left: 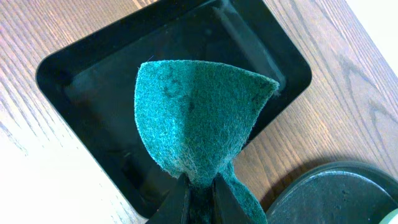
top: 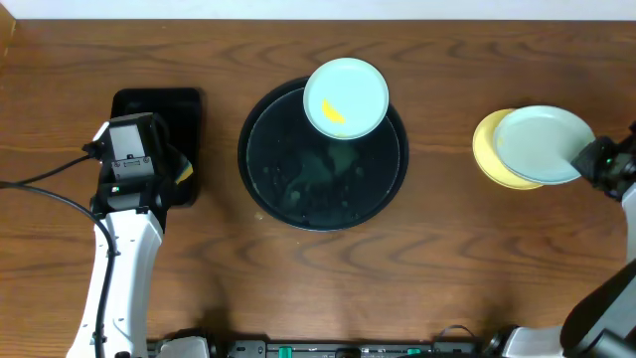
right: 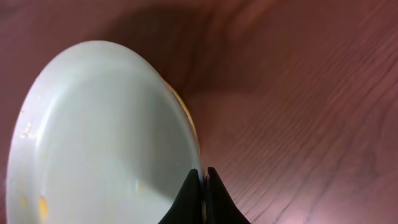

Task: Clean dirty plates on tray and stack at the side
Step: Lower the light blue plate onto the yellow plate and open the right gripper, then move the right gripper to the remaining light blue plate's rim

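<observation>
The large round black tray (top: pixel 288 189) sits mid-table; its rim also shows in the left wrist view (left: pixel 336 193). A light blue plate (top: pixel 346 96) with a yellow-orange smear rests on the tray's far right rim. At the right, my right gripper (top: pixel 586 159) is shut on the rim of a second light blue plate (top: pixel 542 142), holding it over the pale yellow plate (top: pixel 487 149) on the table. In the right wrist view the jaws (right: pixel 203 177) pinch that plate's rim (right: pixel 106 137). My left gripper (left: pixel 200 190) is shut on a green scouring pad (left: pixel 199 112).
A smaller rectangular black tray (top: pixel 189 109) lies at the left under my left arm, and shows in the left wrist view (left: pixel 93 81). The table is brown wood. Cables run along the left edge.
</observation>
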`<state>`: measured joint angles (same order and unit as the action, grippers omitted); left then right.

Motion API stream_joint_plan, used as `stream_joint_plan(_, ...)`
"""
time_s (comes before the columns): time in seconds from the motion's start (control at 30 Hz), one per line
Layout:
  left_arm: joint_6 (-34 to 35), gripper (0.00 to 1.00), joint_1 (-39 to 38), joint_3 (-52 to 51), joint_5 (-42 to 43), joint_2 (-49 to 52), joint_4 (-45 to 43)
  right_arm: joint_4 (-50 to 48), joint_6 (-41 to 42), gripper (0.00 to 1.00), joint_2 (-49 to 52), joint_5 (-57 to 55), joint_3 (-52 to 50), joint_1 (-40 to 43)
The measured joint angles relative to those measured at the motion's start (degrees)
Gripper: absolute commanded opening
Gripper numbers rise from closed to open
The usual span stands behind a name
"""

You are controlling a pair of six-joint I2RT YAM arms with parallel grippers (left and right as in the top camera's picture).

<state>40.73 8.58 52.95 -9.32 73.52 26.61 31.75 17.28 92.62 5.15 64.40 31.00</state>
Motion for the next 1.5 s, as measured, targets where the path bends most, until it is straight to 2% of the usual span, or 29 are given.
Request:
stream_joint_plan(0.17,-0.02,0.07,0.0,0.0,0.0,0.0,0.0,-1.64,1.97,0.02,2.69,-1.11,-0.35,0.0)
stream_joint_plan(0.23,-0.02,0.08,0.0,0.0,0.0,0.0,0.0,-2.51,2.51,0.1,2.91,-1.01,-0.35,0.0)
stream_joint_plan(0.37,-0.02,0.07,0.0,0.0,0.02,0.0,0.0,-4.5,2.84,0.11,2.91,0.85,-0.35,-0.5)
stream_joint_plan(0.4,-0.02,0.07,0.0,0.0,0.02,0.0,0.0,-4.63,2.86,0.14,2.91,1.38,-0.35,-0.72)
stream_joint_plan(0.47,-0.02,0.07,0.0,0.0,0.0,0.0,0.0,-4.76,2.99,0.3,2.91,2.34,-0.35,-1.42)
stream_joint_plan(0.6,0.0,0.07,0.0,0.0,0.0,0.0,0.0,-5.14,2.6,0.36,2.91,3.21,-0.35,-3.26)
stream_joint_plan(0.7,-0.02,0.07,0.0,0.0,0.0,0.0,0.0,-5.44,1.68,0.45,2.91,3.78,-0.35,-5.49)
stream_joint_plan(0.93,0.0,0.08,0.0,0.0,0.0,0.0,-0.04,-7.89,-2.47,0.51,2.91,8.07,-0.35,-14.53)
stream_joint_plan(1.07,-0.02,0.08,0.0,0.0,0.0,0.0,-0.13,-10.67,-3.87,0.74,2.91,10.64,-0.35,-21.77)
stream_joint_plan(1.1,0.0,0.07,0.0,0.0,0.02,0.0,-0.17,-11.67,-4.02,0.75,2.91,10.97,-0.37,-23.8)
stream_joint_plan(1.23,-0.02,0.07,0.0,0.0,0.0,0.0,-0.22,-17.88,-3.87,0.75,3.04,11.54,-0.37,-32.3)
stream_joint_plan(1.33,0.0,0.07,0.0,0.0,0.0,0.0,-0.22,-22.01,-0.79,0.64,3.87,8.94,-0.35,-37.77)
stream_joint_plan(1.4,-0.02,0.07,0.0,0.0,0.0,0.0,-0.2,-24.83,1.4,0.5,5.05,6.27,-0.35,-40.83)
stream_joint_plan(1.5,-0.02,0.07,0.0,0.0,0.0,0.0,-0.2,-29.7,2.95,0.5,7.65,3.21,-0.33,-44.39)
